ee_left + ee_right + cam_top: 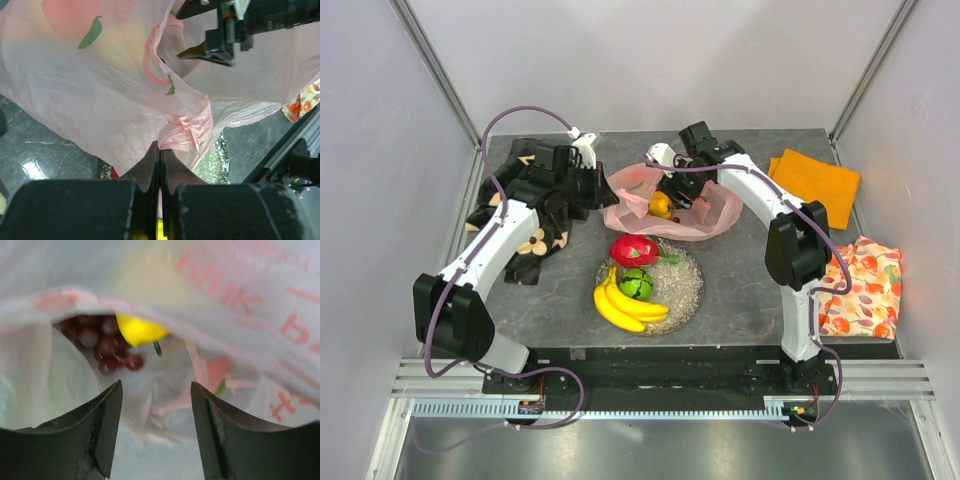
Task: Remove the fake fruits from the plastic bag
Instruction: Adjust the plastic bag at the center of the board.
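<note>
While the left gripper (pixel 159 150) pinches shut on a fold of the plastic bag (pixel 715 220), the right gripper (pixel 156 405) gapes empty at its mouth | bag: thin translucent pink, crinkled, red print; dark grapes (pixel 107 347) and a yellow fruit (pixel 140 330) inside | dark stone-look table (pixel 740 280), pale walls (pixel 650 60) | bag lies behind the glitter plate (pixel 692 285), long axis left-right.

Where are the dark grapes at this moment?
In the right wrist view, the grapes lie inside the plastic bag, just left of a yellow fruit.
</note>
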`<state>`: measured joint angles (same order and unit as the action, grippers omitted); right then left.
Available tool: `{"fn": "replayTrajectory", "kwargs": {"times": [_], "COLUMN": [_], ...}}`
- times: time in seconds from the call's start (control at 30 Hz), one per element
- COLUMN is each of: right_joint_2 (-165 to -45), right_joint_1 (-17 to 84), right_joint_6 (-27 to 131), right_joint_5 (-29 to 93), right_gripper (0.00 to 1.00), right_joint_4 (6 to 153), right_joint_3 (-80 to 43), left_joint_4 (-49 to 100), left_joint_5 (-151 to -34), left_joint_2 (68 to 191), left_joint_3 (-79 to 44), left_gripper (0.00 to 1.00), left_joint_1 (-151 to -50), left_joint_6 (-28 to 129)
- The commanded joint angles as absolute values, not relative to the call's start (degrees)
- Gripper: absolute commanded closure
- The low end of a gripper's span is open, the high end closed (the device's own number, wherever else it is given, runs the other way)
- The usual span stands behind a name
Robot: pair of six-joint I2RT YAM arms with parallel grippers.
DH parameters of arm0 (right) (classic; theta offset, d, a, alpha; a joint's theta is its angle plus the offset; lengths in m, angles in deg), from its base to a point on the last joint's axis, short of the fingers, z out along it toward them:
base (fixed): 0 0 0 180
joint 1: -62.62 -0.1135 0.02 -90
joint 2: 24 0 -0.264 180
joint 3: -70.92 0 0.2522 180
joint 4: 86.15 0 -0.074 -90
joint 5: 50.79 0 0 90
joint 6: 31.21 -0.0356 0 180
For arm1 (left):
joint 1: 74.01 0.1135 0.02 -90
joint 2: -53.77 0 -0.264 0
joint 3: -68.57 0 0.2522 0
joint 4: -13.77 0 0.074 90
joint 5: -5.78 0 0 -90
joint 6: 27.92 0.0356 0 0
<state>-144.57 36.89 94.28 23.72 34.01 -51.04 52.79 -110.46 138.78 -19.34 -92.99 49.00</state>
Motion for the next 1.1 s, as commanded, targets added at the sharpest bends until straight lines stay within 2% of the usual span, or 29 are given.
{"fn": "replayTrajectory", "kwargs": {"times": [0.0, 0.23, 0.4, 0.5, 0.57, 0.73, 0.87, 1.07], "right_joint_2": [-141.1, -136.0, -122.5, -112.6, -106.6, -101.6, -104.8, -115.0], "right_joint_1": [39.3, 55.2, 61.9, 61.8, 59.8, 50.9, 46.0, 45.9], "right_joint_6": [104.8, 99.9, 101.5, 103.3, 102.7, 102.8, 100.9, 93.4], "right_joint_5": [26.3, 29.2, 31.1, 28.0, 25.2, 19.7, 22.9, 28.4], "right_gripper": [0.39, 0.43, 0.42, 0.39, 0.33, 0.27, 0.25, 0.34], "right_joint_4": [30.3, 28.3, 28.1, 26.7, 26.7, 29.4, 35.7, 41.0], "right_joint_3": [-46.3, -36.9, -23.3, -14.4, -10.8, -10.9, -11.8, -18.1], "left_joint_4": [53.0, 53.6, 53.5, 53.5, 53.3, 53.1, 51.2, 50.8], "left_joint_5": [-110.9, -113.0, -114.7, -116.6, -117.1, -117.3, -116.3, -115.0], "left_joint_2": [138.3, 144.5, 148.9, 150.3, 150.5, 150.7, 151.4, 151.9], "left_joint_3": [-19.8, -28.4, -34.7, -36.2, -36.1, -34.8, -34.8, -35.7], "left_gripper": [0.98, 0.98, 0.98, 0.98, 0.98, 0.98, 0.98, 0.98], "left_joint_1": [-92.9, -93.5, -96.1, -98.3, -99.8, -102.0, -104.3, -106.7], "left_joint_6": [54.2, 55.9, 55.1, 55.1, 54.8, 52.9, 50.7, 51.0]}}
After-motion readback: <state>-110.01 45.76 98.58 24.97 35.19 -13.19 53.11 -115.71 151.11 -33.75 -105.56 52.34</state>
